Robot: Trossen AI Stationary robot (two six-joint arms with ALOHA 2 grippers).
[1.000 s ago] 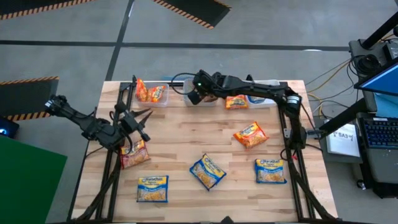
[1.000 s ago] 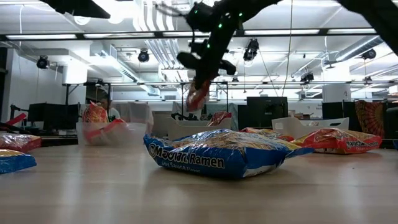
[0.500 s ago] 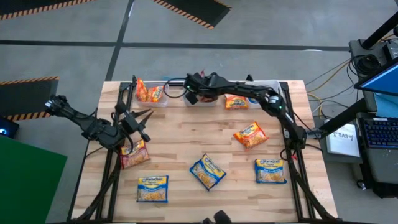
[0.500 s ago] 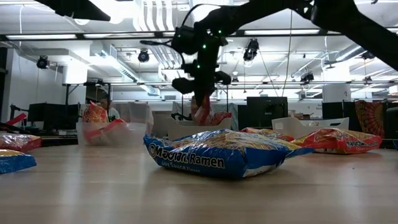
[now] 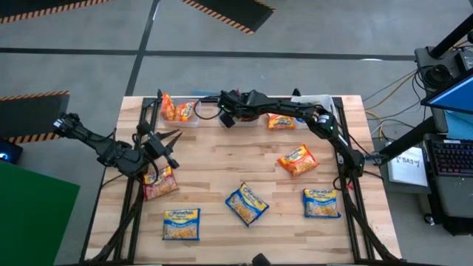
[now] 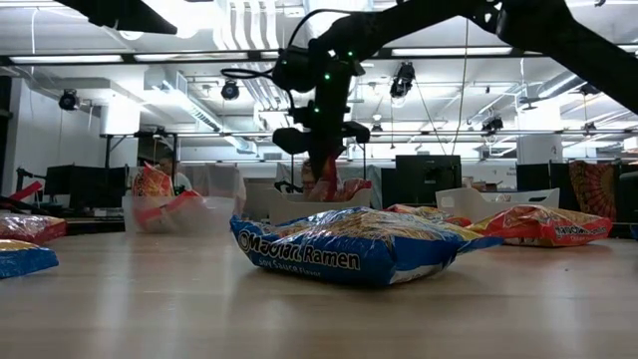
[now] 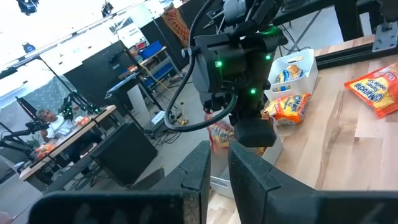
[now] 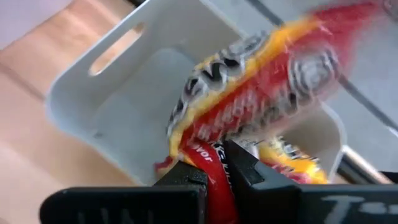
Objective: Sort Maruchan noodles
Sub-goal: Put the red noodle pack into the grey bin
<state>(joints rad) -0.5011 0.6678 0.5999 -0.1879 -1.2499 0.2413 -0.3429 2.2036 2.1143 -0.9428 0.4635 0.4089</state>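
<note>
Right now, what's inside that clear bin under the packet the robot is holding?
One orange-and-yellow noodle packet lies in the clear bin. The held red packet covers most of it; the rest looks bare.

The wooden table (image 5: 222, 177) serves as the landmark. Along its far edge stand clear plastic bins (image 5: 194, 112), one near the left corner and a white bin (image 5: 323, 101) toward the right corner. Off the table's right side sits a laptop (image 5: 452, 103) among loose cables (image 5: 384, 92). Beyond the far edge, black-and-orange hazard tape (image 5: 229, 13) marks the grey floor. Left of the table lies a green mat (image 5: 33, 214).
</note>
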